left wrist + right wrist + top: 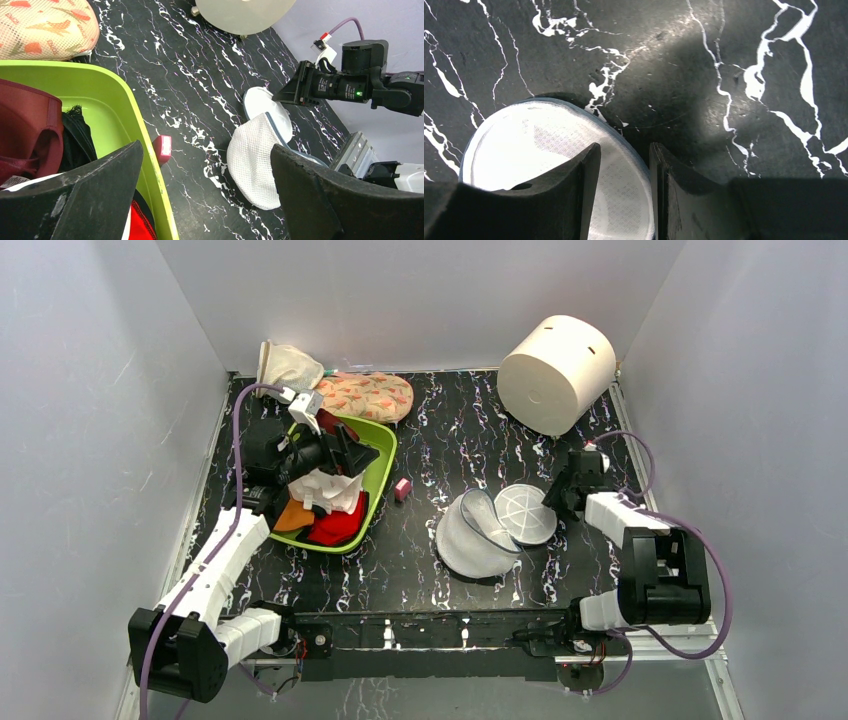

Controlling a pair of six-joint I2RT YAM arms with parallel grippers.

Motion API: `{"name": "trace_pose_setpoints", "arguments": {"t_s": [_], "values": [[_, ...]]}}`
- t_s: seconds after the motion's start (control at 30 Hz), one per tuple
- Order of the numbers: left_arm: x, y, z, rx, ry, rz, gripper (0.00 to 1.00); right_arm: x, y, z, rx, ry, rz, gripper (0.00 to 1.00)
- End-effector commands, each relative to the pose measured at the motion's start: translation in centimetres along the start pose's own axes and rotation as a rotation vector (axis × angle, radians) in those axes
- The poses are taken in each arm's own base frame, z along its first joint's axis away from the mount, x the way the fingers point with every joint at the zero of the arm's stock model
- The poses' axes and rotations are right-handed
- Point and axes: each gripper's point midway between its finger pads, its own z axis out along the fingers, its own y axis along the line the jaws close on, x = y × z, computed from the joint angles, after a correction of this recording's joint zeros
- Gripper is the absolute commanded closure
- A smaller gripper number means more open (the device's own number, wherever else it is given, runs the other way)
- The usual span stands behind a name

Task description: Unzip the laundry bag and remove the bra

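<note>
Laundry bag lies unzipped; right jaws straddle its rim, perhaps gripping to lift it; left jaws gape.

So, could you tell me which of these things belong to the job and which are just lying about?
Job: laundry bag, lying open; right gripper at its rim.
Lying about: green tub, floral pouch, cream pouch, white cylinder, small pink block.
</note>
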Motion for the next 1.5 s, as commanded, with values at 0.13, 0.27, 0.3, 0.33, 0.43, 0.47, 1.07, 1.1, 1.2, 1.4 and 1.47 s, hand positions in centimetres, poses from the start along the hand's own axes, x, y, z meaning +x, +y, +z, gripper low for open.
{"name": "trace_pose_setpoints", "arguments": {"t_s": [0.13, 0.27, 0.3, 0.33, 0.43, 0.47, 1.07, 1.1, 1.2, 1.4, 1.47], "values": [[-0.7, -0.6, -0.2, 0.020, -0.034, 0.034, 0.02, 1.3, 0.6, 1.0, 0.084, 0.065, -0.101, 0.61], [-0.5, -0.7, -0.1, 0.030, -0.027, 0.025, 0.02, 1.8, 0.6, 1.4, 0.081, 0.092, -0.111, 0.79], [-0.5, -0.8, -0.1, 0.036, -0.026, 0.023, 0.02, 1.7, 0.6, 1.3, 0.080, 0.088, -0.111, 0.83], [-0.4, -0.8, 0.0, 0.040, -0.025, 0.021, 0.02, 1.6, 0.6, 1.2, 0.080, 0.080, -0.110, 0.85], [-0.4, -0.8, 0.0, 0.040, -0.024, 0.018, 0.02, 0.4, 0.9, 0.3, 0.066, 0.025, -0.113, 0.91], [-0.3, -0.8, 0.0, 0.039, -0.022, 0.017, 0.02, 0.1, 1.3, -0.2, 0.040, 0.011, -0.122, 0.92], [0.2, -1.6, 0.5, 0.082, -0.001, 0.000, 0.02, -6.0, 6.5, -11.3, -0.227, -0.171, -0.211, 1.00], [0.2, -1.6, 0.5, 0.083, -0.001, 0.000, 0.02, -6.4, 6.4, -11.7, -0.217, -0.185, -0.217, 1.00], [0.3, -1.6, 0.5, 0.081, -0.002, 0.001, 0.02, -6.4, 9.2, -14.3, -0.331, -0.185, -0.266, 1.00], [0.5, -1.5, 0.6, 0.076, 0.002, 0.001, 0.02, -4.3, 11.1, -17.1, -0.395, -0.163, -0.347, 1.00], [0.6, -1.4, 0.6, 0.075, 0.005, -0.001, 0.02, -3.6, 11.4, -17.9, -0.419, -0.179, -0.379, 1.00]]}}
